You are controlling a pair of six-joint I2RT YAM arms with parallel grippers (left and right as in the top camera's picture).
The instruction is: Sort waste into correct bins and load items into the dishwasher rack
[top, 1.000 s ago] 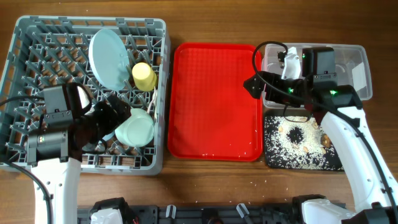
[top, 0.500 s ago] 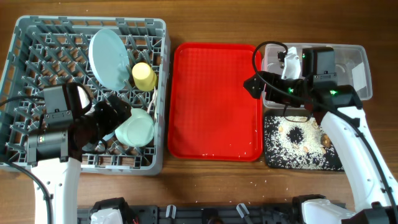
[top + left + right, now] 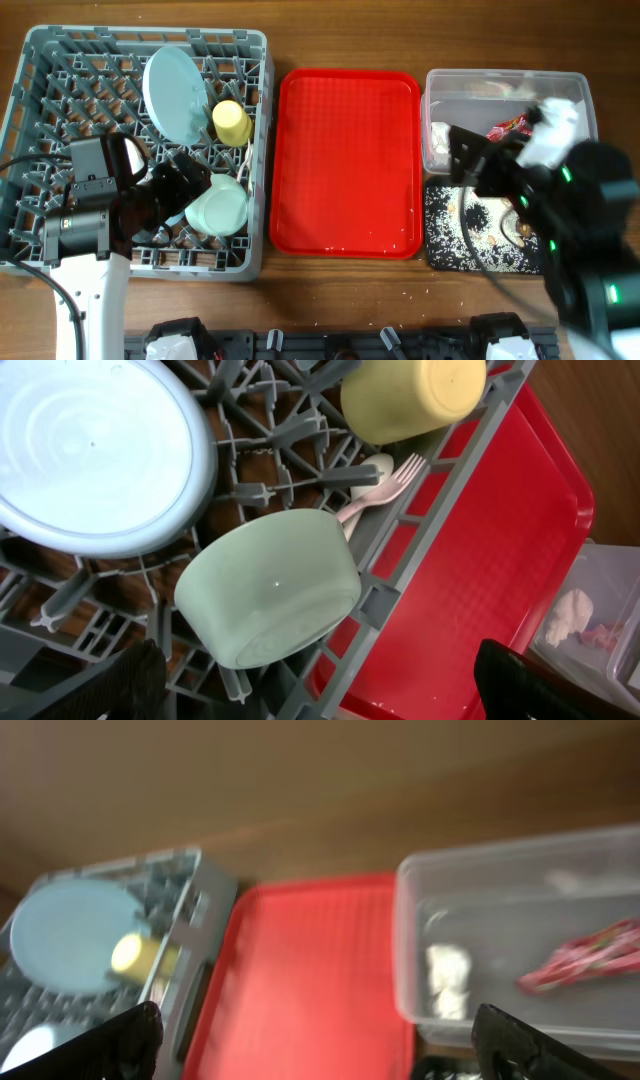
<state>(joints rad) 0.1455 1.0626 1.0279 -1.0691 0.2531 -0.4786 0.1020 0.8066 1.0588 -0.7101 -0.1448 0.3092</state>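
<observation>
Grey dishwasher rack [image 3: 150, 38] at nine o'clock holds plate [image 3: 175, 95], yellow cup [image 3: 232, 122] and bowl [image 3: 218, 208]; wrapper [image 3: 507, 127] and tissue [image 3: 438, 135] lie in the clear tub [image 3: 505, 78] at two. Left wrist: left gripper [image 3: 320, 698] spread wide, empty, over bowl and fork [image 3: 390, 482]. Right wrist: right gripper [image 3: 320, 1045] spread, empty; wrapper print blurred.

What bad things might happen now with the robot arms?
The right arm looks blurred right above the black tray; a bump might scatter the crumbs onto the table. The left tool hangs open close over the bowl; a nudge might tip it or push the fork, lying at the rack's edge, towards the red tray.
</observation>
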